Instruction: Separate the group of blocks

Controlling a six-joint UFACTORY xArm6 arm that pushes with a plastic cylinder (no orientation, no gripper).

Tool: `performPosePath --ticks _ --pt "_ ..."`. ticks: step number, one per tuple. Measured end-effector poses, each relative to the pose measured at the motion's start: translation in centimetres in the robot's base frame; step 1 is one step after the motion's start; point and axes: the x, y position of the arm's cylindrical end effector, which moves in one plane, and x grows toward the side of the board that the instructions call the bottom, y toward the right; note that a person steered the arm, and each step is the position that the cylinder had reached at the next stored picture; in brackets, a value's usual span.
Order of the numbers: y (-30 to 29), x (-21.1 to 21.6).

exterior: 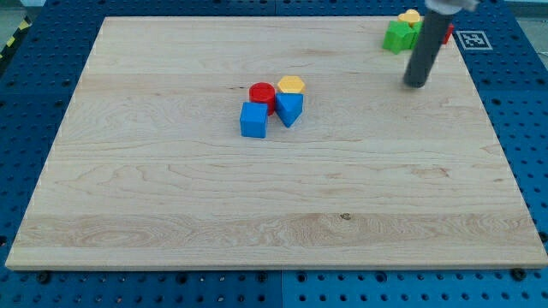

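Tip: my tip (416,84) rests on the wooden board (171,214), no jaws, touching no block.
Group: red cylinder (262,94), yellow hexagonal block (291,85), blue cube (253,120), blue triangular block (289,109) huddle touching, at 9 o'clock from the tip.
Corner: green block (398,36), another yellow block (410,17), at 12 o'clock.
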Motion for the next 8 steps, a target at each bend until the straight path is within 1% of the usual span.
performPosePath --ticks 1,2,3,4,5,6,7,8 --pt "7.1 -1.6" --pt "11.3 -2.4" --pt "11.3 -7.5" --pt "10.7 -11.6" --pt "8.3 -11.3" --pt "2.1 -10.6" --pt "-1.6 -10.6" --pt "-3.5 -10.5"
